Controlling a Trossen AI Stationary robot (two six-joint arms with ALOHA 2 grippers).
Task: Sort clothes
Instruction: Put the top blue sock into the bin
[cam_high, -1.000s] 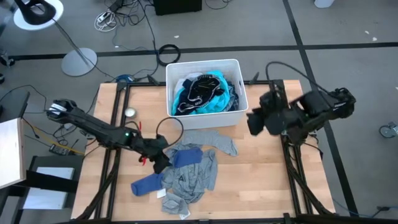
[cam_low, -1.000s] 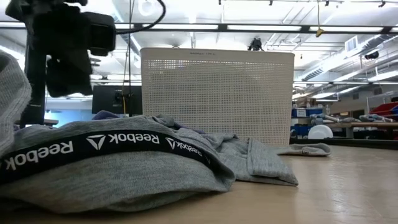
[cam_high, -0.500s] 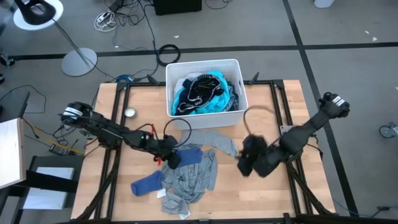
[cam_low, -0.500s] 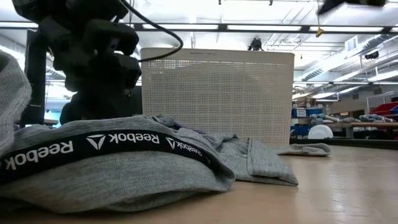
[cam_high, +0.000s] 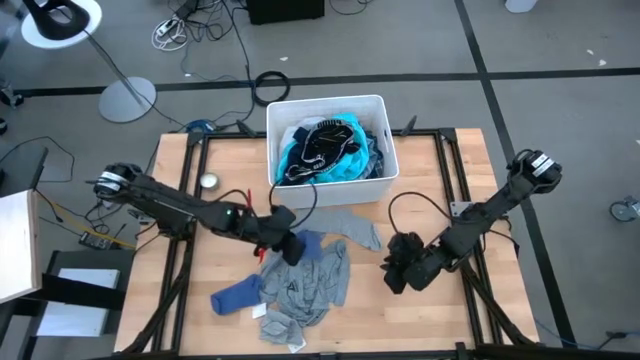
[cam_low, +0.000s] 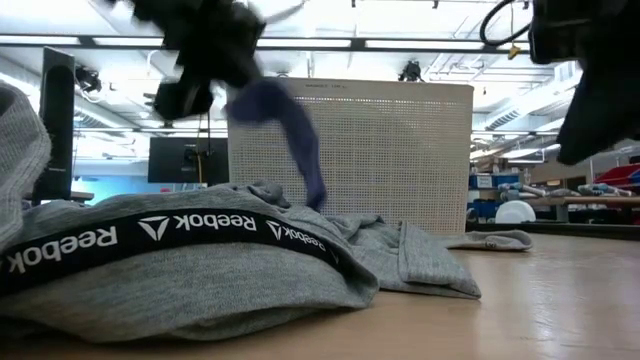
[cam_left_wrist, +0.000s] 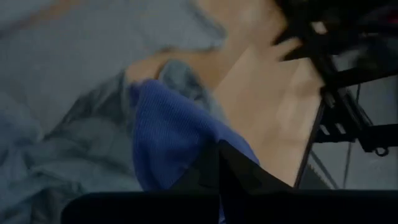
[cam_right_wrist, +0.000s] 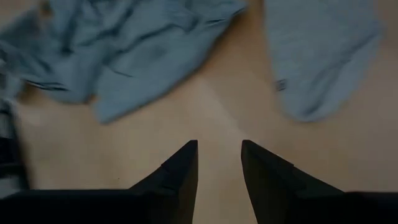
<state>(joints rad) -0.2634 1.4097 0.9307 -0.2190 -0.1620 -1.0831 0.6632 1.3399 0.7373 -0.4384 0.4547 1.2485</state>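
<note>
Clothes lie heaped at lower centre of the high view, a blue sock (cam_high: 232, 296) at the pile's lower left. Just right of it the left tool (cam_high: 283, 243) is clamped on a blue piece (cam_low: 290, 130), lifted clear of the grey clothes beneath. Above, the white bin (cam_high: 383, 172) holds a turquoise top (cam_high: 318, 160). At lower right the right tool (cam_right_wrist: 219, 163) hovers parted over bare tabletop (cam_high: 420, 320). Risk, as I judge: the dangling piece may snag the grey cloth and drag it along.

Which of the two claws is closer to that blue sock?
The left. The left claw is shut on another blue piece, lifting one end above the grey clothes. The right claw hovers open over bare table, apart from it.
</note>
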